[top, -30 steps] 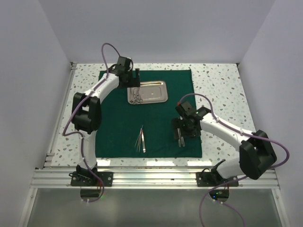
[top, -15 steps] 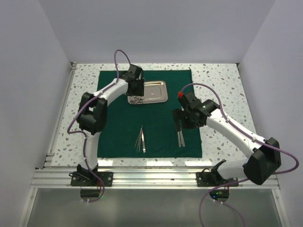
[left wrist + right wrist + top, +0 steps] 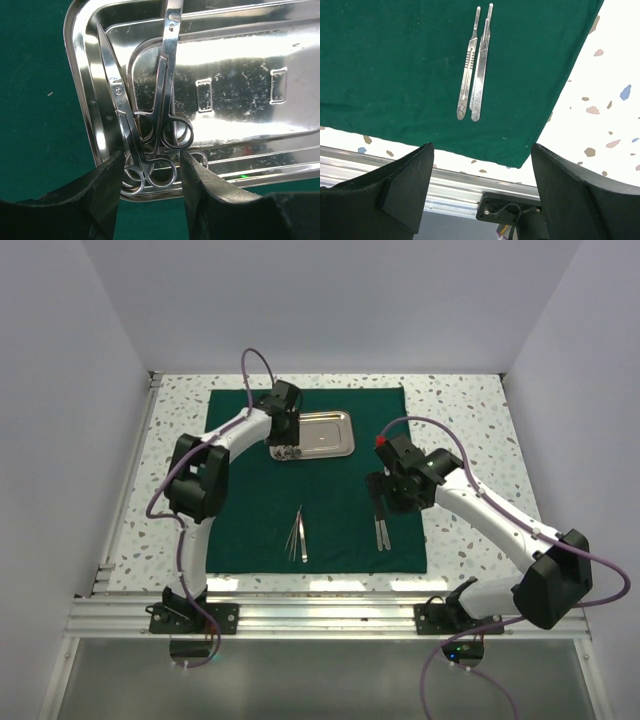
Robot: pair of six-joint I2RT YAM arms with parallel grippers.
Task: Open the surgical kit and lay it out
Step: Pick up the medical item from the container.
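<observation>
Overhead, the dark green cloth wrap point(image 3: 250, 500) lies opened out flat on the speckled tabletop point(image 3: 460, 410), and the kit's pieces sit spread across it. At the far middle of the cloth is the steel tray point(image 3: 240, 75), set lengthwise left to right. At least three ring-handled instruments point(image 3: 120, 95) lie together along the tray's left end, their blades spread apart and their finger rings bunched against the rim.

From its wrist camera, the left tool point(image 3: 150, 172) is down at that end of the tray with its fingers point(image 3: 107, 190) parted, one on each side of the bunched rings. It looks released rather than clenched; whether the pads touch the steel I cannot tell.

Nearer the arms, a small fan of tweezers point(image 3: 298, 535) rests on the cloth about midway across, tips pointing away from the bases. To their right, close to the cloth's near right corner, three flat steel handles point(image 3: 475, 65) lie side by side, two of them overlapping.

Above the cloth just beyond those handles hangs the right tool point(image 3: 481, 150), jaws spread wide and grasping nothing, well apart from them
</observation>
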